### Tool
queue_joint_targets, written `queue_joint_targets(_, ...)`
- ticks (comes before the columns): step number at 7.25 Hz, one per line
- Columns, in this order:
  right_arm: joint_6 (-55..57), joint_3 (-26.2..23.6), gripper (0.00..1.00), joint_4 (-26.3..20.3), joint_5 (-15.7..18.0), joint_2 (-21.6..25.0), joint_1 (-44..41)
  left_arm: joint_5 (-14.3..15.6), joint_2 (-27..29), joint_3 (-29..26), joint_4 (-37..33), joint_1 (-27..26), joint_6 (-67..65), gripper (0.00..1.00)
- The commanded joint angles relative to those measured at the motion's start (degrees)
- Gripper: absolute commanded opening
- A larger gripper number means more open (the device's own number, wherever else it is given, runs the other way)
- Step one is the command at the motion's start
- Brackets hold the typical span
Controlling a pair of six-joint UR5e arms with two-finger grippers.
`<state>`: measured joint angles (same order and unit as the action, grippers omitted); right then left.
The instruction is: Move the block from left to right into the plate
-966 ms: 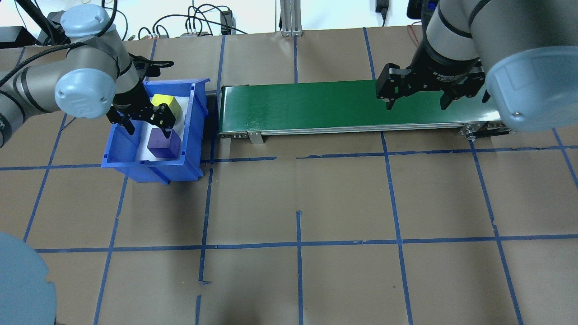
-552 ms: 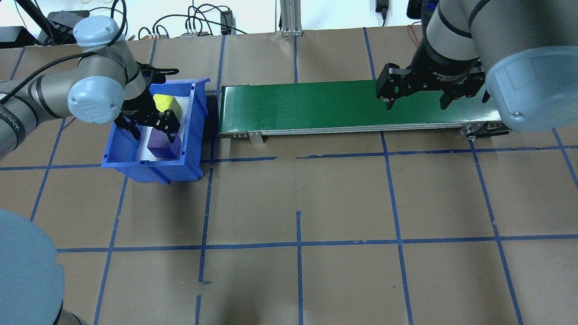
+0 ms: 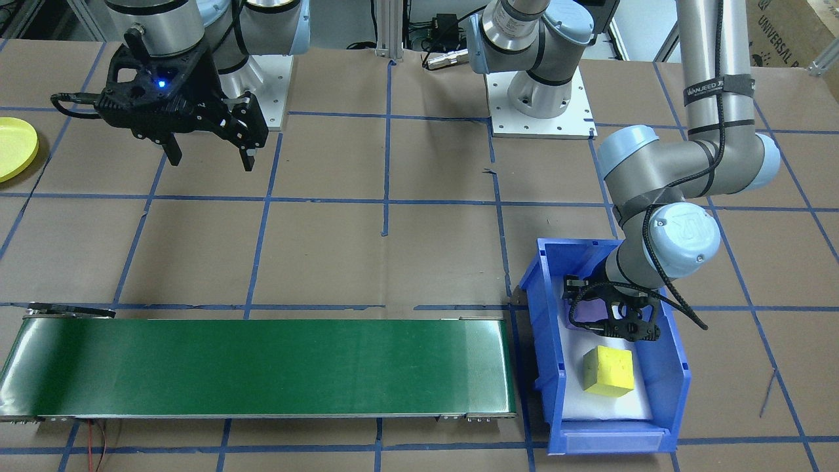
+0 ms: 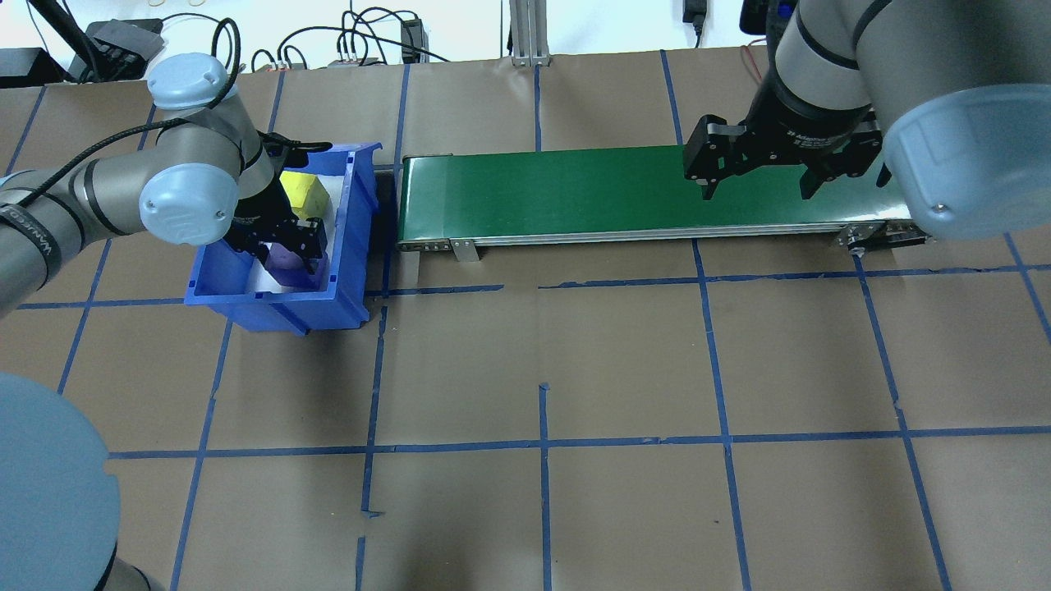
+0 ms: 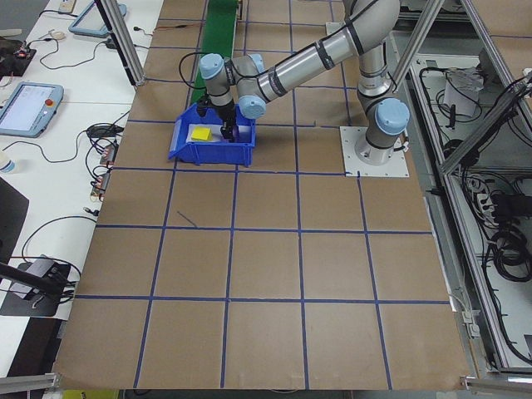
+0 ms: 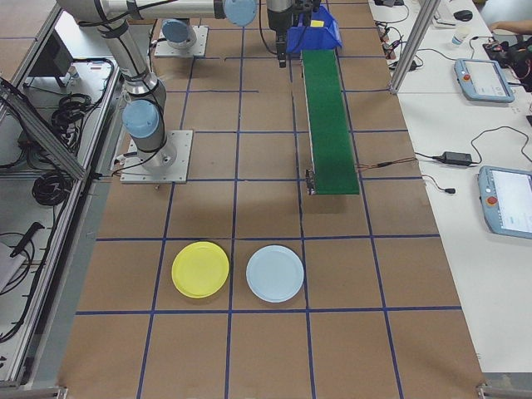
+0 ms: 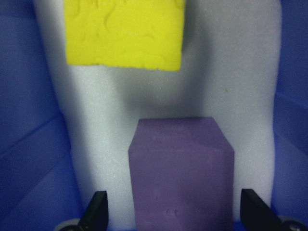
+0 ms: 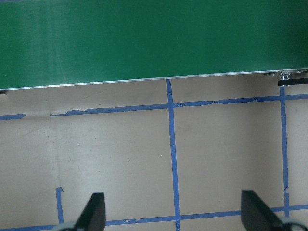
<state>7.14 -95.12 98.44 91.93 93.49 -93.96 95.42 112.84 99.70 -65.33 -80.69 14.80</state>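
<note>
Straddling purple block (image 7: 180,175) inside blue bin (image 4: 345,295) — left gripper (image 7: 175,214) spread, fingers either side, gaps uneven. Centre, sink lower, then close. Right gripper (image 4: 759,190) spread beside green conveyor (image 4: 575,193). Yellow plate (image 6: 199,268) far right.

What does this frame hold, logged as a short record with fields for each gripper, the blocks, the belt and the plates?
left gripper: open, down in the blue bin, fingers either side of the purple block
right gripper: open, empty, raised near the green belt
yellow block: loose in the bin, apart from the purple one
yellow plate: bare, beside the pale blue plate
stage: grasp not yet closed
</note>
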Motion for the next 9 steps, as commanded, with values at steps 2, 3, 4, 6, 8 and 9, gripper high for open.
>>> queue_joint_targets(2, -0.02, -0.06, 1.0, -0.09, 0.09, -0.07, 0.0, 0.21, -5.49, -1.17, -0.41, -0.52, -0.3, 0.26)
queue_joint_targets(3, -0.02, -0.06, 1.0, -0.09, 0.09, -0.07, 0.09, -0.14, -9.88, -1.17, -1.19, -0.96, -0.73, 0.26)
queue_joint_targets(4, -0.02, -0.06, 1.0, -0.09, 0.09, -0.07, 0.09, -0.49, -13.49, -1.26, -4.51, -2.36, -1.78, 0.26)
queue_joint_targets(6, -0.11, -0.06, 1.0, -0.09, 0.09, -0.07, 0.09, -3.81, -15.28, -5.19, -3.93, -7.7, -5.11, 0.26)
queue_joint_targets(8, -0.11, -0.06, 1.0, -0.09, 0.18, -0.07, 0.0, -8.29, -13.53, -7.15, 0.52, -11.85, -13.37, 0.26)
queue_joint_targets(9, -0.19, -0.06, 1.0, -0.43, 0.18, -0.07, 0.17, -10.41, -10.65, -7.06, 4.47, -12.21, -14.7, 0.26)
